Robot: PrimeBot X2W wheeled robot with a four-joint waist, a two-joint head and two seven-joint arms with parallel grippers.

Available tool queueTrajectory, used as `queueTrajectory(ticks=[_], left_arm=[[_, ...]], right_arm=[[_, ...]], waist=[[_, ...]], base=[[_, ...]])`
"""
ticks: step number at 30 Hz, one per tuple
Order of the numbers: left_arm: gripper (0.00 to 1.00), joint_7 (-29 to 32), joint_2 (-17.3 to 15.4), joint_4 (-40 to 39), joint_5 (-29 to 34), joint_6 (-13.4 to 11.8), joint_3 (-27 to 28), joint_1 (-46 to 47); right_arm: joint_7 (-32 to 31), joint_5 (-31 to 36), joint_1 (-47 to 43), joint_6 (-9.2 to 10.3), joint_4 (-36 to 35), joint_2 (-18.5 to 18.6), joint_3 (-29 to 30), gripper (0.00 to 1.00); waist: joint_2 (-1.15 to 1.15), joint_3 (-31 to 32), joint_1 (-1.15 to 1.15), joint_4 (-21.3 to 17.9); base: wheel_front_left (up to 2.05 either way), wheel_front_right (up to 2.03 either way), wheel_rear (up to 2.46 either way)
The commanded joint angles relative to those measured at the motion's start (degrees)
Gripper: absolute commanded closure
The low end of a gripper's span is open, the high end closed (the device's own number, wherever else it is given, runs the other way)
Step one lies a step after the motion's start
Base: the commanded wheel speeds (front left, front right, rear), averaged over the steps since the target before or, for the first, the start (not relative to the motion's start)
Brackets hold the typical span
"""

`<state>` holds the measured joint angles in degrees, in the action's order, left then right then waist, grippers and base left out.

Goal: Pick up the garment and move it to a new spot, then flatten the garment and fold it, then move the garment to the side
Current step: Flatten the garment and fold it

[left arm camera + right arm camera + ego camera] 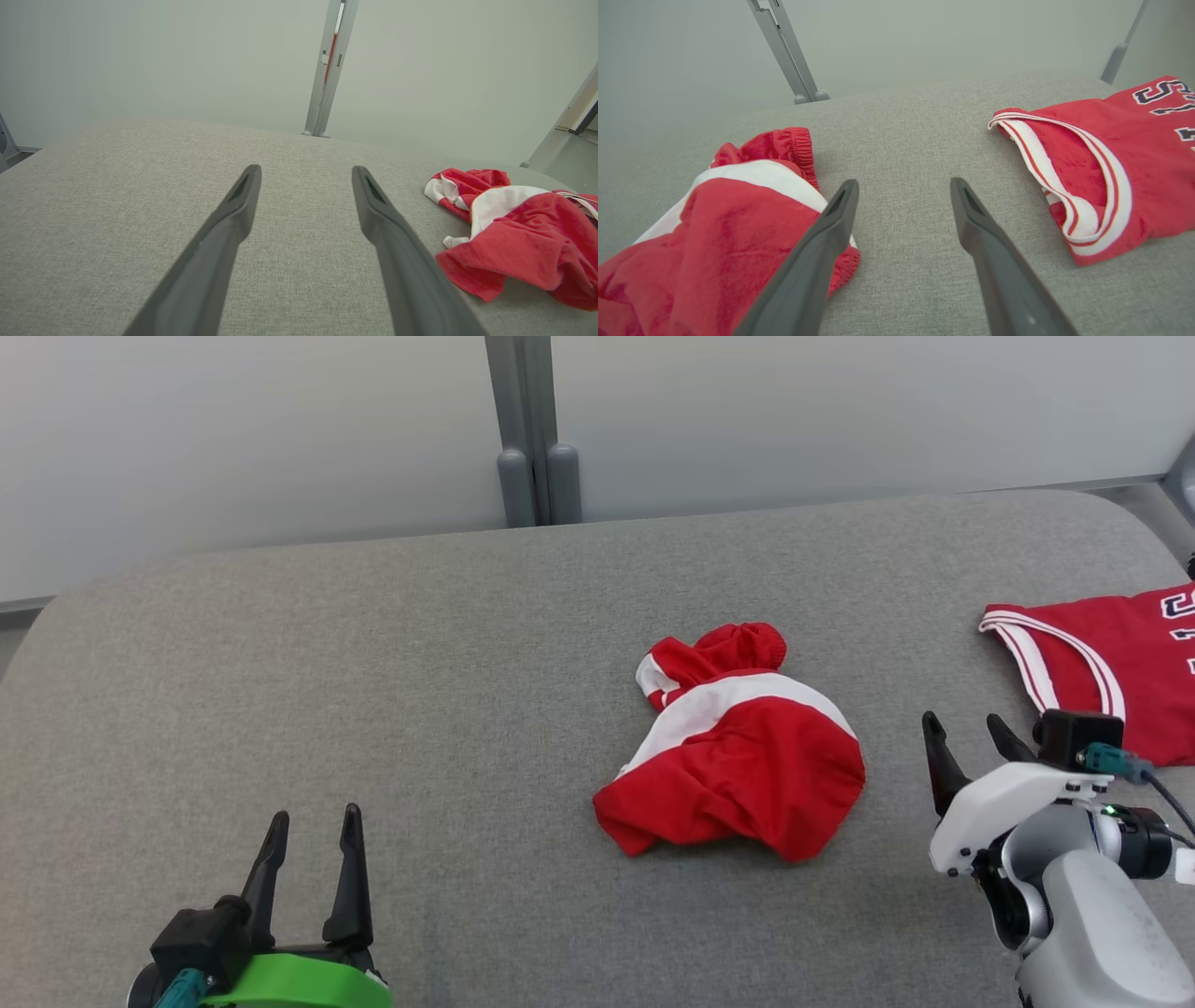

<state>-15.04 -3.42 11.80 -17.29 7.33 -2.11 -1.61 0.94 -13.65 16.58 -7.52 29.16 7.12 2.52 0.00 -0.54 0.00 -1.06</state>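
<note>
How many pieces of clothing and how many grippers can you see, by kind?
Clothing: 2, the crumpled red and white garment and the red jersey.
Grippers: 2, the left gripper and the right gripper, both open.
Total: 4.

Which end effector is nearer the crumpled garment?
Right. The right end effector sits just right of the crumpled garment; the left end effector is well off to its left, nearer the robot.

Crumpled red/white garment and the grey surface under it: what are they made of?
Crumpled red-and-white garment: soft thin fabric, probably synthetic knit, matte; it bunches in loose folds, with a gathered elastic band. Grey surface: woven upholstery-like cloth, matte; visible weave grain, rounded edges hint at padding beneath.
</note>
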Motion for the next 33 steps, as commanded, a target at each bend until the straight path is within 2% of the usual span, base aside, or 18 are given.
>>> queueTrajectory(ticks=[1,5,9,21,22,23,24,27,31,33], left_arm=[[0.0,-0.15,-0.29,0.14,-0.13,0.21,-0.39,1.31],[0.0,-0.15,-0.36,0.61,-0.37,0.21,-1.72,2.26],[0.0,-0.15,-0.43,0.94,-0.82,0.18,-2.48,3.02],[0.0,-0.15,-0.43,0.93,-0.97,0.18,-2.76,3.92],[0.0,-0.16,-0.43,0.92,-0.96,0.18,-2.82,3.96],[0.0,-0.15,-0.42,0.95,-0.92,0.18,-2.91,3.98],[0.0,-0.15,-0.41,0.97,-0.92,0.18,-2.99,3.99],[0.0,-0.15,-0.39,1.1,-1.03,0.18,-3.04,3.99],[0.0,-0.16,-0.35,1.22,-1.11,0.19,-2.83,3.61],[0.0,-0.15,-0.32,1.22,-1.1,0.19,-2.68,3.37]], right_arm=[[-2.04,-1.16,1.82,0.07,1.99,0.29,0.63,0.0],[-7.14,-0.74,6.45,0.07,8.86,1.34,1.28,0.0],[-9.18,-1.56,9.73,0.06,14.37,0.95,-0.55,0.0],[-13.75,-3.09,12.71,0.06,23.55,-0.04,-6.13,0.0],[-14.43,-3.2,12.79,0.03,24.16,-0.25,-6.71,0.05],[-15.05,-3.58,12.96,0.03,24.57,-0.63,-7.44,0.84],[-15.62,-3.9,13.03,0.01,24.8,-0.94,-8.3,1.0],[-14.43,-4.32,13.94,-0.02,23.84,-0.38,-10.61,1.0],[-9.74,-2.37,16.8,0.04,20.99,1.0,-11.72,1.0],[-7.64,-1.76,17.74,0.03,19.2,0.32,-12.28,1.0]], waist=[[0.0,-0.94,0.0,1.17],[0.0,-2.4,0.0,3.19],[0.0,-3.53,0.0,4.91],[0.0,-5.08,0.0,6.35],[0.0,-5.14,0.0,6.36],[0.0,-5.19,0.0,6.38],[0.0,-5.21,0.0,6.39],[0.0,-5.09,0.0,6.31],[0.0,-4.48,0.0,5.94],[0.0,-4.12,0.0,5.69]], base=[[0.0,0.0,0.0],[0.0,0.0,0.0],[0.0,0.0,0.0],[0.0,0.0,0.0],[0.0,0.0,0.0],[0.0,0.0,0.0],[0.0,0.0,0.0],[0.0,0.0,0.0],[0.0,0.0,0.0],[0.0,0.0,0.0]])
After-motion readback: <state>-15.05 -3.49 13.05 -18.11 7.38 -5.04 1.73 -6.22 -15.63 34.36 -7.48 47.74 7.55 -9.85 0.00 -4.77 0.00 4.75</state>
